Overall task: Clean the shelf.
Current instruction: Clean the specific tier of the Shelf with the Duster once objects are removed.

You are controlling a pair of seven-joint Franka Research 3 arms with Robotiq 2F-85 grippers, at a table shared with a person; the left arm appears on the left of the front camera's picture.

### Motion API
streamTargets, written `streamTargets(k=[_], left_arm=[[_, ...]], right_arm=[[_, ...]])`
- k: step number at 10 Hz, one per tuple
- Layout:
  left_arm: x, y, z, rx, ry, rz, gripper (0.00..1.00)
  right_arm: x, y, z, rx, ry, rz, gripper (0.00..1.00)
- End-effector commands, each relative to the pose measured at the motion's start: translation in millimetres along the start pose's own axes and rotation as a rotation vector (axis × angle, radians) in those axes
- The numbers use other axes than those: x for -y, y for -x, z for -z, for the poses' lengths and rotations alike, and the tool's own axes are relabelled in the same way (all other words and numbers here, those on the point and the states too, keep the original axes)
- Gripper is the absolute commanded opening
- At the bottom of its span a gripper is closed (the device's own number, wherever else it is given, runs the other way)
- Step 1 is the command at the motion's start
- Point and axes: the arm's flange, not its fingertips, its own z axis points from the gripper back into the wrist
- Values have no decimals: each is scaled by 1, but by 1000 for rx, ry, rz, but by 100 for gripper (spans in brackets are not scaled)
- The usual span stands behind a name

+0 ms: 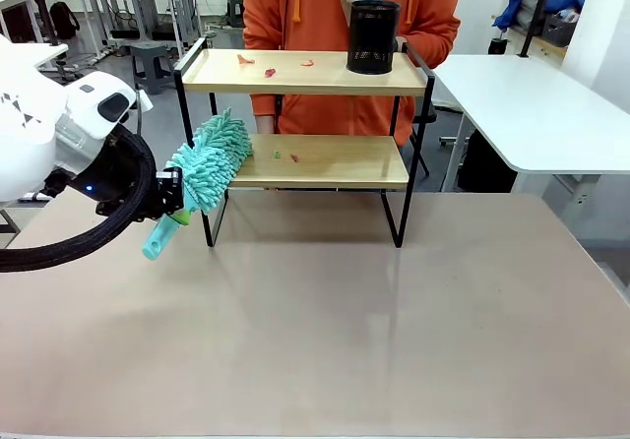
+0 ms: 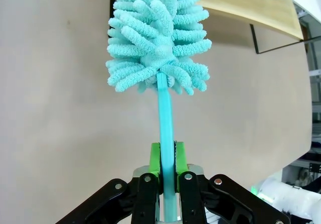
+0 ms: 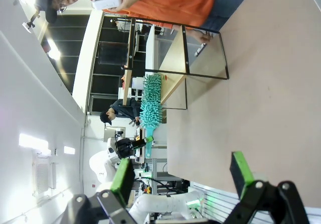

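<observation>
The shelf stands mid-table, two wooden boards in a black frame. Small red scraps lie on its top board, and a green bit and a red bit lie on the lower board. My left gripper is shut on the handle of a teal fluffy duster, whose head sits at the lower board's left end. In the left wrist view the green pads pinch the handle below the duster head. My right gripper is open and holds nothing, far from the shelf.
A black mesh cup stands on the top board's right end. A person in an orange top stands right behind the shelf, holding a white object. Another white table lies at the right. Bare tabletop spreads in front.
</observation>
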Motion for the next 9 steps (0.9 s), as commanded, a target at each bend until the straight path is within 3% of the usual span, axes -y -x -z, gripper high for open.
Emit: streamTargets(k=[1,9], left_arm=[[2,-4,-3,-23,56,38,12],[63,-24,26,-95,107,133,12]], right_arm=[[-1,-2,0,8,-21,-25,100],[-1,-2,0,8,-21,-25,100]])
